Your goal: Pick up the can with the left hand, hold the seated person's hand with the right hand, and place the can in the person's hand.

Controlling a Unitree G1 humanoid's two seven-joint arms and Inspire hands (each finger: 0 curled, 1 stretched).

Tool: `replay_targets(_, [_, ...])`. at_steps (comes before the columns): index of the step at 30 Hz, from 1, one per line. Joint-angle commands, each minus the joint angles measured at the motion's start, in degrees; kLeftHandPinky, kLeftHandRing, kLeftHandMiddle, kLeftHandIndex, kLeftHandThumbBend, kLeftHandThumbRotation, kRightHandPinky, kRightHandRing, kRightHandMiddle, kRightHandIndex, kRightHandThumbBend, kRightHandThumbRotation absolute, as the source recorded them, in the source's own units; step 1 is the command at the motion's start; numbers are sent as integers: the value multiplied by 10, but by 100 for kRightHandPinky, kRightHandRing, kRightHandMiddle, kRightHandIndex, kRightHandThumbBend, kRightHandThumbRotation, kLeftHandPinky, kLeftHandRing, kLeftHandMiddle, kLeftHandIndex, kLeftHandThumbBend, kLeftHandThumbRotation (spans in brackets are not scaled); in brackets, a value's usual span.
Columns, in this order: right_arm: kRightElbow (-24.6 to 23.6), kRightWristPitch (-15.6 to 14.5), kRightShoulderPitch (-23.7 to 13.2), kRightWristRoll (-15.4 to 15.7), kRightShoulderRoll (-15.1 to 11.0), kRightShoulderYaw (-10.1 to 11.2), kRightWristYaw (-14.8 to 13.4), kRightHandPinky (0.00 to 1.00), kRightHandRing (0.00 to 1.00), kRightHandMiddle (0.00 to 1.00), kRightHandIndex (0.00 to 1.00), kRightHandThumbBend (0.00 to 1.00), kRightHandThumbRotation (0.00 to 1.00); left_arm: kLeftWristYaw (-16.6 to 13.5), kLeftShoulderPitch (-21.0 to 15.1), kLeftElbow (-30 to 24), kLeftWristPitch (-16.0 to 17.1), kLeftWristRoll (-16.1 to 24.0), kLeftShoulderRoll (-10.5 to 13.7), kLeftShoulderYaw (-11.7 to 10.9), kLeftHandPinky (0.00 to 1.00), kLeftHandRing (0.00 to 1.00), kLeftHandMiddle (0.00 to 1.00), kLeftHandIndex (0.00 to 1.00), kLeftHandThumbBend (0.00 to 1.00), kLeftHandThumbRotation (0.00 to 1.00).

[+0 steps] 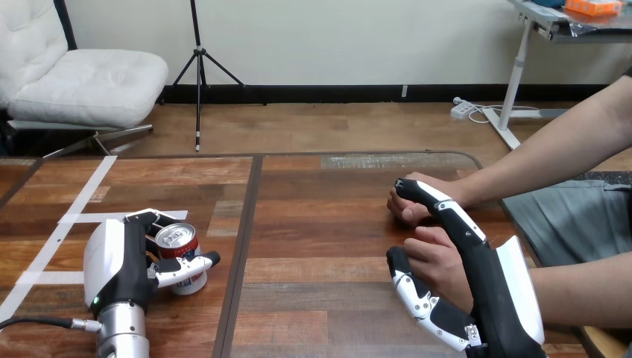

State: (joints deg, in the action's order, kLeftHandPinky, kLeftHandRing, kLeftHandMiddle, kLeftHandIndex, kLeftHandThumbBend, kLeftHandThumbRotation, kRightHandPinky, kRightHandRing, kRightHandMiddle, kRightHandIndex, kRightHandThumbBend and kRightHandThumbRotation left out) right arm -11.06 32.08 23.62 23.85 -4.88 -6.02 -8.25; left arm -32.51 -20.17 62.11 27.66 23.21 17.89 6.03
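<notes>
1. Table [320, 224]: dark wood planks, with white tape lines on its left part.
2. Right hand [488, 280]: I see the fingers nearly straight, laid over the person's nearer hand [440, 261]. The tips are at the person's farther hand [408, 211] and the thumb is beside the nearer one.
3. Left hand [119, 261]: wrapped round the can, fingers behind it and thumb across its front.
4. Can [179, 253]: on the table's left side, upright, long axis vertical, pull-tab top facing up, base on the wood.

One can [179, 257], two robot hands (left hand [115, 265], right hand [484, 287]), two person's hands [408, 211] [441, 262]
</notes>
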Motion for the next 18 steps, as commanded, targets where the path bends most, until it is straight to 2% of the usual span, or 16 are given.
replay_targets(1, [-32,2,-19,7,0,7,-9,89,87,83,82,27,10,-14,-30,-1,23,2,6,2,31,38,43,43,65,0])
replay_targets(6, [-34,-1,-17,16,1,9,-13,89,87,83,82,28,13,-15,-29,-2,27,1,6,1,31,38,43,44,65,0])
replay_targets(18, [-32,3,-19,7,0,8,-10,90,88,83,83,28,15,-7,-16,-27,58,-22,-3,-14,30,37,42,43,69,0])
